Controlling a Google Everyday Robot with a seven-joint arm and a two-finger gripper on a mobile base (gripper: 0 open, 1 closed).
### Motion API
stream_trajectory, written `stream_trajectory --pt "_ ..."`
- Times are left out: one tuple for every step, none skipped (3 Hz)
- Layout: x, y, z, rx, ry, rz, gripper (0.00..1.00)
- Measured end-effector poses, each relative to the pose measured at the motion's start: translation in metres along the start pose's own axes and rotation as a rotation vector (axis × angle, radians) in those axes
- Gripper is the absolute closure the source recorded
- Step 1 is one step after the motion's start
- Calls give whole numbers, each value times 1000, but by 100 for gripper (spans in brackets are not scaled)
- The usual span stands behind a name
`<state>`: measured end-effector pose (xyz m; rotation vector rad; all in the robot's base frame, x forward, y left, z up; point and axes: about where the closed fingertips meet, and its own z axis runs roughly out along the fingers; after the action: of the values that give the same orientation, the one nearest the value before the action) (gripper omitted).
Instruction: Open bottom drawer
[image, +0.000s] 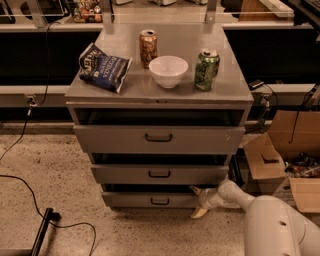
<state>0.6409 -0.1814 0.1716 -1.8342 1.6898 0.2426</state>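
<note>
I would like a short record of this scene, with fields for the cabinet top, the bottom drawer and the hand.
cabinet top: chip bag, brown can, white bowl, green can
bottom drawer: lowest of three, small dark handle at the middle of its front
hand: low, at the right end of the bottom drawer's front, fingers apart
handle status: not held by the hand
</note>
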Motion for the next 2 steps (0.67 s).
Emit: stream_trajectory --pt "0 7 2 -23 9 -4 42" --pt "-6 18 -8 -42 0 -5 55"
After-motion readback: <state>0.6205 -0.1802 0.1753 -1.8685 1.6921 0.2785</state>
